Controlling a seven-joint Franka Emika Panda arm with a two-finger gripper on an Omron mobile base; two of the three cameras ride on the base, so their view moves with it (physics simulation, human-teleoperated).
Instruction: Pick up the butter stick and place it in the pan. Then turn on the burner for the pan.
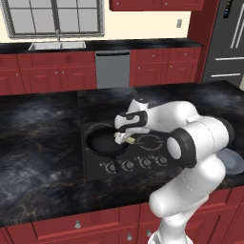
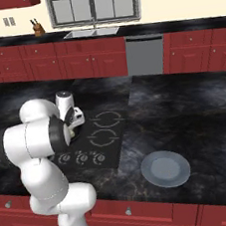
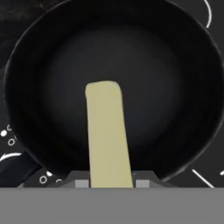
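Note:
My gripper [image 1: 127, 138] is shut on the butter stick [image 1: 129, 140], a small pale yellow block, and hangs just above the right rim of the pan [image 1: 102, 143]. The pan is a round black skillet on the cooktop's front left burner, its handle [image 1: 116, 163] pointing toward the front edge. In the hand view the butter stick [image 3: 108, 140] runs up between my fingertips, over the black floor of the pan [image 3: 144, 78]. The right base view shows my gripper [image 2: 73, 132] mostly hidden behind my own arm.
The black cooktop [image 1: 152, 143] has other ring burners [image 2: 106, 120] and a row of knobs [image 1: 138, 163] along its front. A grey-blue plate [image 2: 165, 168] lies on the dark stone counter to the right. Red cabinets, a sink [image 1: 56, 45] and a dishwasher [image 1: 112, 69] stand across the aisle.

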